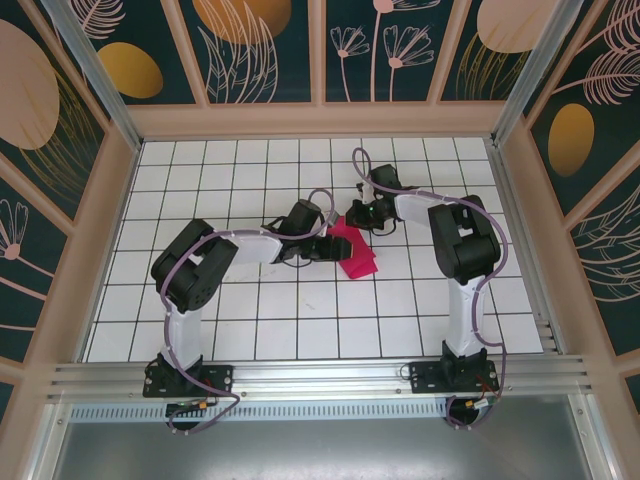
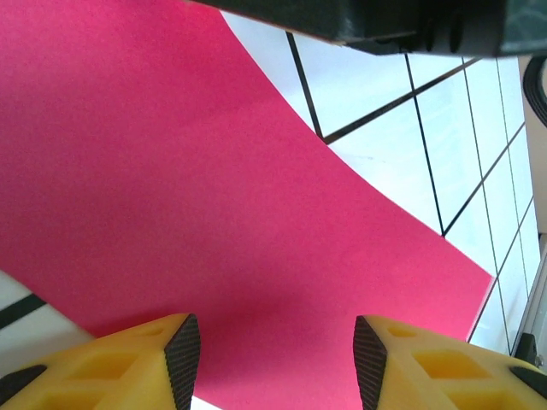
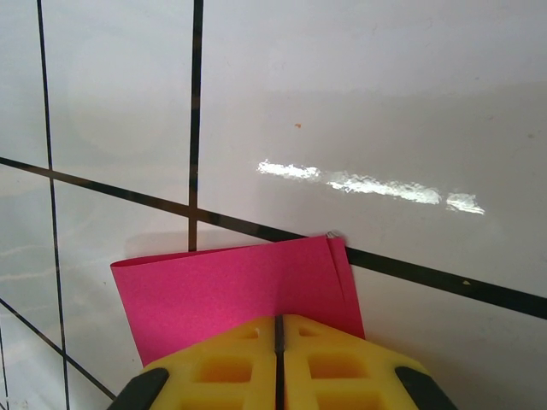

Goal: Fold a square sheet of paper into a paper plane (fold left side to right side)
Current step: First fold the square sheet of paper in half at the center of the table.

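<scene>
**White-tiled table [image 1: 250, 330], left-to-right fold under way**

From above, the square sheet of paper [image 1: 352, 250] lies just right of the table's middle. It looks narrower than a full square, and part of it seems lifted rather than flat. My left gripper [image 1: 325, 245] sits at the table's middle against the sheet's left side. My right gripper [image 1: 362, 215] is a little behind the middle, at the sheet's far end.

At my left wrist, pink fills most of the frame below my yellow fingers [image 2: 128, 363]. My jaws stand parted with nothing between the black pads. The sheet's far edge runs in a curve across the tiles, so I judge the paper is bowed, not pressed down.

At my right wrist, my jaws are clenched tight, tip against tip, right at the sheet's near edge. The paper runs in beneath them. I cannot tell whether I am nipping it or only pinning it to the table. At the sheet's right corner a second layer peeks out, so the paper looks doubled there.

I judge the left side has been brought over to the right, and the fold is not yet creased. The next move calls for my right jaws to hold the edges matched. My left must come down and press along the fold. Thin paper will slide or buckle if I push before both layers are lined up.
</scene>
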You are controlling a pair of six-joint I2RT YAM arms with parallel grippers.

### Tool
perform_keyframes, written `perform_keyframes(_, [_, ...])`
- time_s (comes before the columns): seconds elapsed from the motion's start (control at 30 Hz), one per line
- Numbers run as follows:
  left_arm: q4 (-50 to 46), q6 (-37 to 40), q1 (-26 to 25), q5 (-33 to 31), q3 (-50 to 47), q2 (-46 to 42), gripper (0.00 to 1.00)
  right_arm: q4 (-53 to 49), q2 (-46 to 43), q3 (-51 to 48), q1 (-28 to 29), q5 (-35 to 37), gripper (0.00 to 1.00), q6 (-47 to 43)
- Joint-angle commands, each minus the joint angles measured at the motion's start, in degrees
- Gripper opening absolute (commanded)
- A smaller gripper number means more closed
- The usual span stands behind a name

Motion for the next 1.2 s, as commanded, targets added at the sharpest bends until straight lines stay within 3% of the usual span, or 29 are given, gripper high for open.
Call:
perform_keyframes(0.0, [1.1, 0.5, -0.6, 1.1, -0.7, -2.0, 0.53, -6.1, 4.0, -1.8, 2.0, 3.3, 0.10, 0.1])
perform_keyframes(1.17, [-1.2, 0.6, -5.1, -0.4, -1.3, 0.5, 0.54, -6.0, 3.7, -2.1, 2.2, 3.1, 0.10, 0.8])
